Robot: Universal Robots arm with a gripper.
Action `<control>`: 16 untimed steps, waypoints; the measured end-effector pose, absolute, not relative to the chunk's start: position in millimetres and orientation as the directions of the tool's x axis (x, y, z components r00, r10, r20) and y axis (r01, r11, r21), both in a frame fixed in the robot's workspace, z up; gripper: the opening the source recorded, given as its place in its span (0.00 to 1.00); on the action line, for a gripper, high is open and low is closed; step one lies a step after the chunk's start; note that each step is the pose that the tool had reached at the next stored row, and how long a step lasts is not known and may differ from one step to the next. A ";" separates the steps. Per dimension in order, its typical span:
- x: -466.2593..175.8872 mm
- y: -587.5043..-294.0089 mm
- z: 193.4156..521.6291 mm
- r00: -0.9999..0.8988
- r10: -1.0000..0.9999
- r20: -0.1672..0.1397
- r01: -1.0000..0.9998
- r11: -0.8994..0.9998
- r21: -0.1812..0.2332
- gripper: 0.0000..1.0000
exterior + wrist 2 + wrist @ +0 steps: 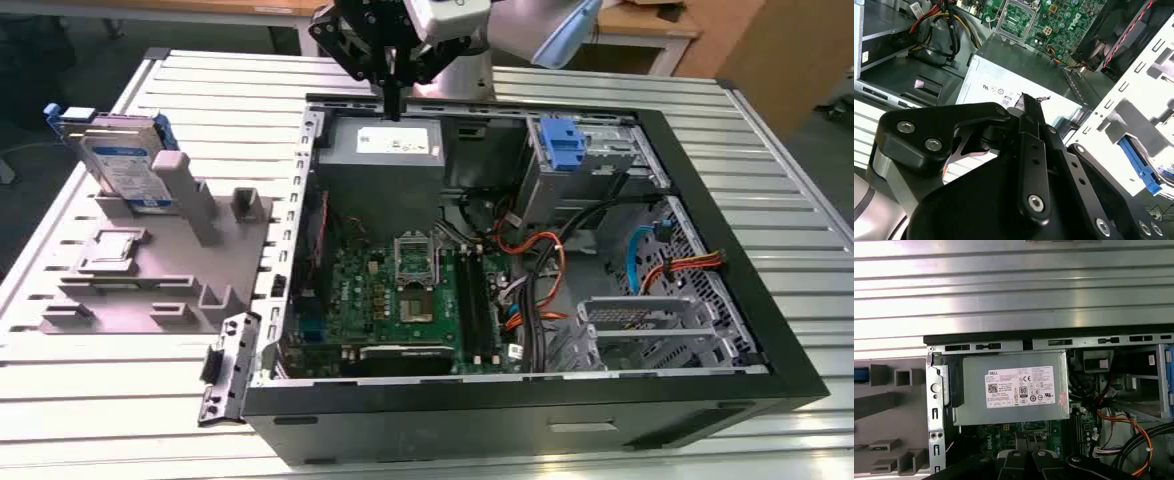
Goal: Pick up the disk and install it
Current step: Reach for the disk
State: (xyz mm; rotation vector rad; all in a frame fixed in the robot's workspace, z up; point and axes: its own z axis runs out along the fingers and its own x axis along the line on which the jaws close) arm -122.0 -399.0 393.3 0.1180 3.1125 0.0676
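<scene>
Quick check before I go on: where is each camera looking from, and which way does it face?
Exterior view: high off the arm, looking down into the open computer case; the gripper hangs over the power supply.
First wrist view: on the arm, facing straight down at the power supply; gripper links in foreground.
Second wrist view: behind the gripper, looking obliquely past it to the motherboard.
Shared: all three show the power supply.

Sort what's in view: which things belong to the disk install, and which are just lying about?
Job: disk standing on the grey fixture; gripper; open computer case.
Just there: power supply; motherboard; blue carrier; orange cables.
</scene>
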 end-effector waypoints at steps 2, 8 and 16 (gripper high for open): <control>-122.0 -398.9 393.3 -0.997 0.076 -0.024 0.075 0.996 0.044 0.10; -123.1 -398.9 393.3 -0.997 0.076 -0.024 0.075 0.996 0.044 0.10; -124.6 -398.9 393.2 -0.997 0.076 -0.024 0.075 0.996 0.044 0.10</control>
